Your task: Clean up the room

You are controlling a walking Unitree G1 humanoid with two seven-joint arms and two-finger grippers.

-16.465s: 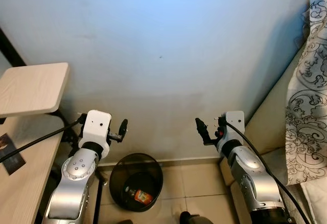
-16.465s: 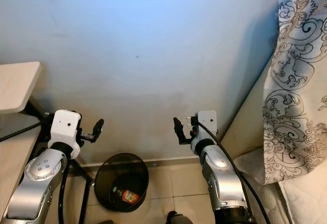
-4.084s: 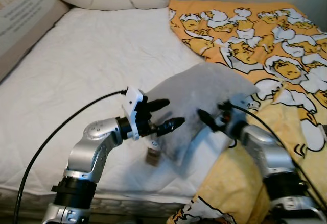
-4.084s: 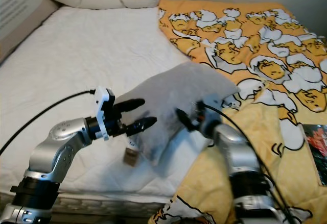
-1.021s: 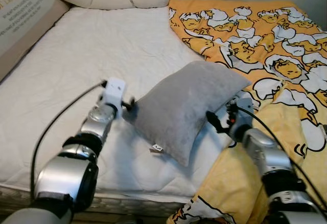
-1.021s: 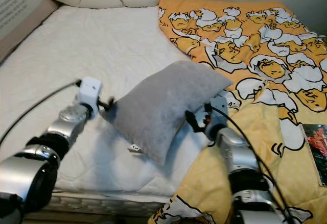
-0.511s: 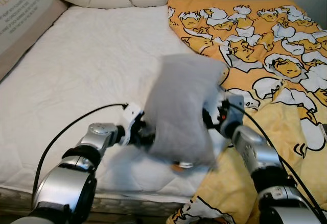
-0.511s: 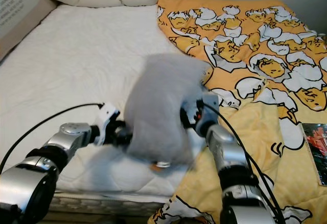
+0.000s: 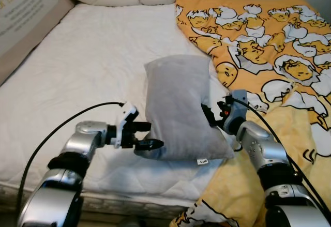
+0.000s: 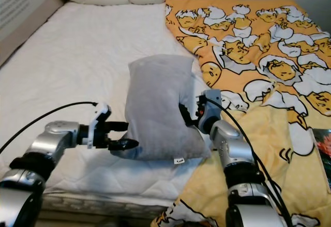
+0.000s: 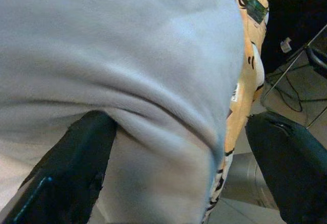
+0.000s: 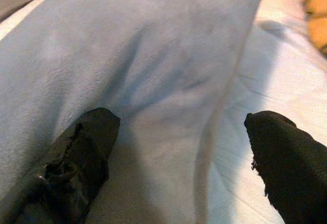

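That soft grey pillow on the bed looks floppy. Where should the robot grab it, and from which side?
Probably by its two long side edges, one hand from each side. The soft grey pillow is wide and limp, so one pinch would let it sag. The left hand sits open at its near left corner, the right hand open at its right edge.

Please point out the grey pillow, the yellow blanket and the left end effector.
grey pillow point(image 9: 176, 103), left eye view, middle of its face.
yellow blanket point(image 9: 269, 41), left eye view, patterned top.
left end effector point(image 9: 147, 135), left eye view, between its fingertips.

Grey pillow point(image 10: 158, 107) lies on the white mattress point(image 10: 77, 61), a claw at each side.
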